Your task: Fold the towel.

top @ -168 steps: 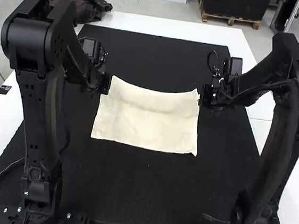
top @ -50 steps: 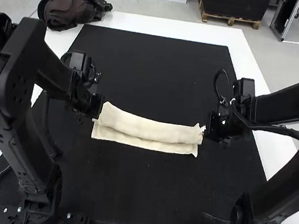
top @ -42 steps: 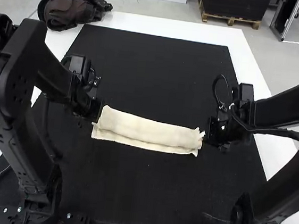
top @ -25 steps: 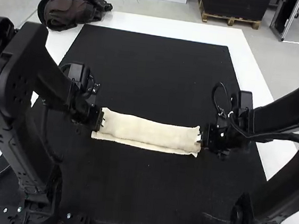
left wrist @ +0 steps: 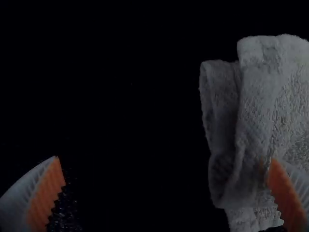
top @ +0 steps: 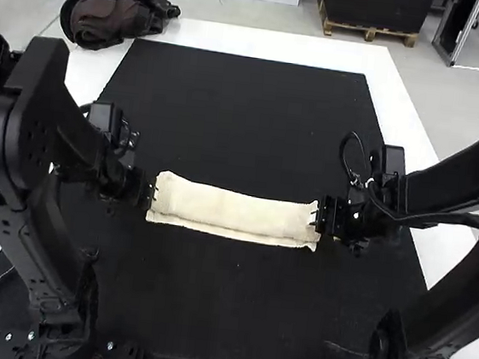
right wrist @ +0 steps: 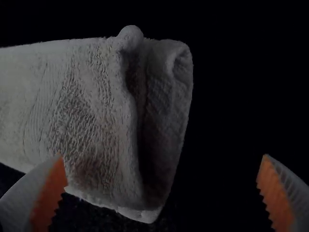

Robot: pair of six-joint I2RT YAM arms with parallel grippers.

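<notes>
While both my grippers are low beside the folded cloth, neither is pinching it. Looking down from the high view, I see the pale towel (top: pixel 234 212) lying across the black mat (top: pixel 226 307) as a long, narrow band, between the left gripper (top: pixel 151 193) and the right gripper (top: pixel 317 213). Along the side nearer the arm bases, a strip of its under layer peeks out past the fold. In the left wrist view, I have the fingers spread wide, one overlapping the towel's doubled end in the picture and the other over dark mat. The right wrist view shows me spread fingers too, with the layered end, open at a crease, between them. It's dim down there, so I can't say for certain whether any fingertip touches the cloth.
</notes>
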